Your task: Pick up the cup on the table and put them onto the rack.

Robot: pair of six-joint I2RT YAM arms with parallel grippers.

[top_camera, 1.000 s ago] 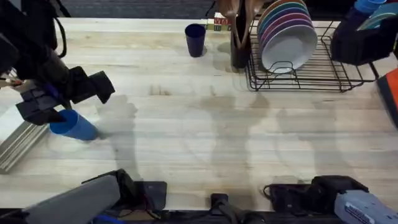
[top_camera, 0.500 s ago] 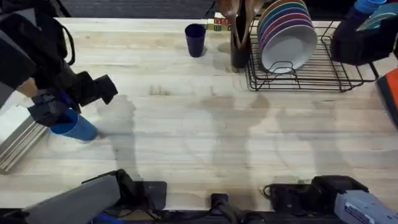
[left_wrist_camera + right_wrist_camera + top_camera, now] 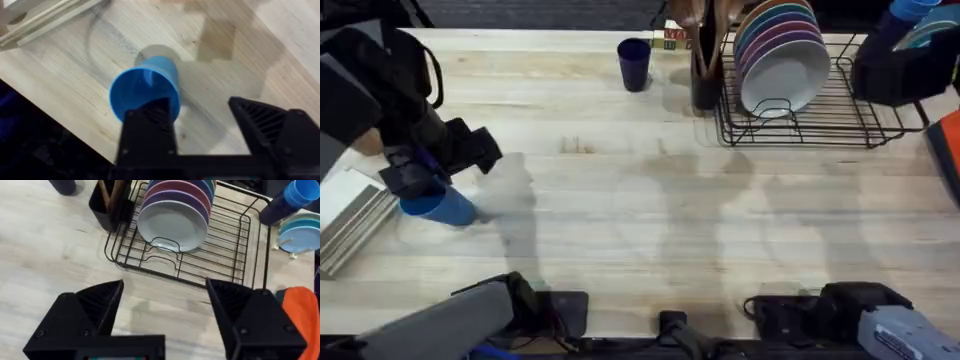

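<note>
Your light blue cup (image 3: 438,205) is smooth, slightly tapered plastic, standing at the left side of the pale, streaky wooden table (image 3: 650,200), its round mouth open upward in the left wrist view. Your left gripper (image 3: 420,168) sits right over it with the jaws spread: one black ribbed finger (image 3: 150,125) crosses the rim and the other stands out over bare wood beside the cup. Just left of the cup lies a ridged metal tray (image 3: 350,225), its long grooves running near the table's left edge, close enough to crowd that side.

The navy cup (image 3: 634,64) stands upright at the far edge of the table, near the middle and well apart from the light blue one. Right of it is a dark utensil holder (image 3: 705,70) with wooden handles, pressed against the left end of the black wire rack (image 3: 840,125). Round plates (image 3: 782,60) in mixed colours stand on edge in the rack's left slots; the thin-wired right part lies open.

Your right gripper (image 3: 165,302) hangs beside the rack's right end, jaws wide apart and holding nothing. An orange cloth (image 3: 295,305) lies near it.
</note>
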